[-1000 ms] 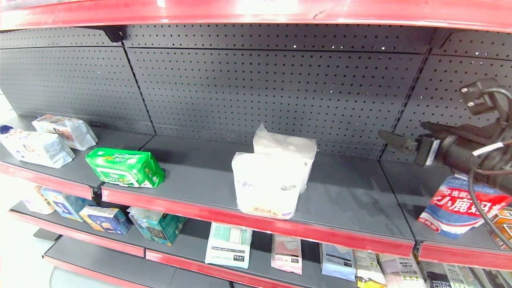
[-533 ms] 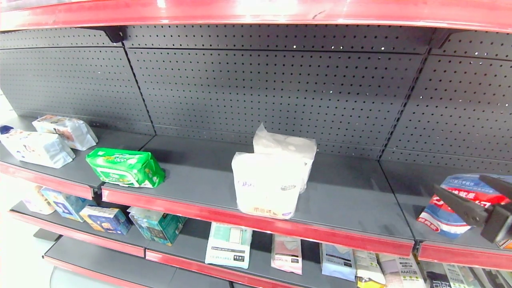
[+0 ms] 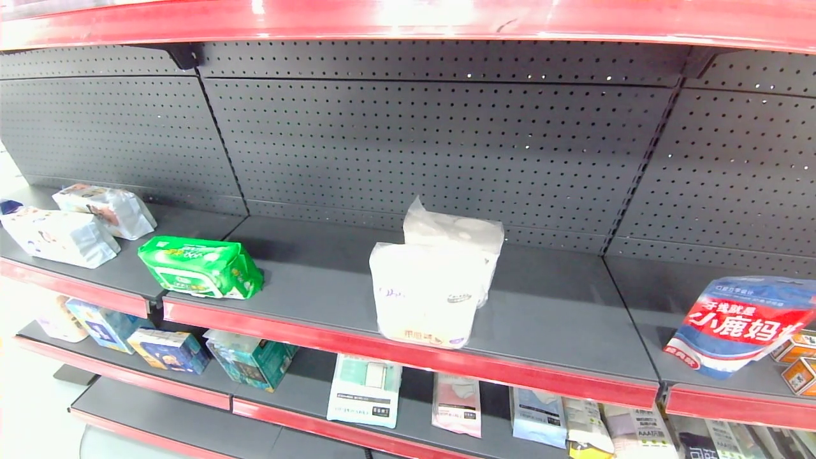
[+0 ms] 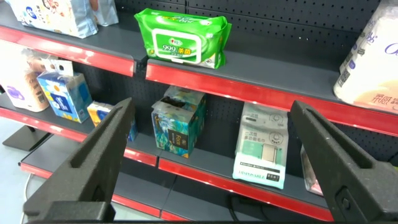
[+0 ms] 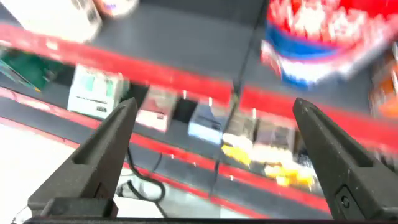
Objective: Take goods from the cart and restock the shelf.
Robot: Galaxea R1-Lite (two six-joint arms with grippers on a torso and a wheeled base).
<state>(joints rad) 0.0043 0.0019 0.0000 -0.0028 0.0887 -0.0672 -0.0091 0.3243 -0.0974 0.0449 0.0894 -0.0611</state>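
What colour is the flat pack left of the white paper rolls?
Bright green with some white; the pack shows best in the left wrist view.

We see a shelf of dark grey boards edged in glossy red, backed by a dark grey pegboard dotted with a regular grid of small holes. The wipes pack is bright green with a white label. The tissue pack is white with faint purple print and an orange band at its foot. The bag is blue and white, with a red band carrying white characters. The small boxes beside it are orange. Our left gripper and right gripper are both matte black.
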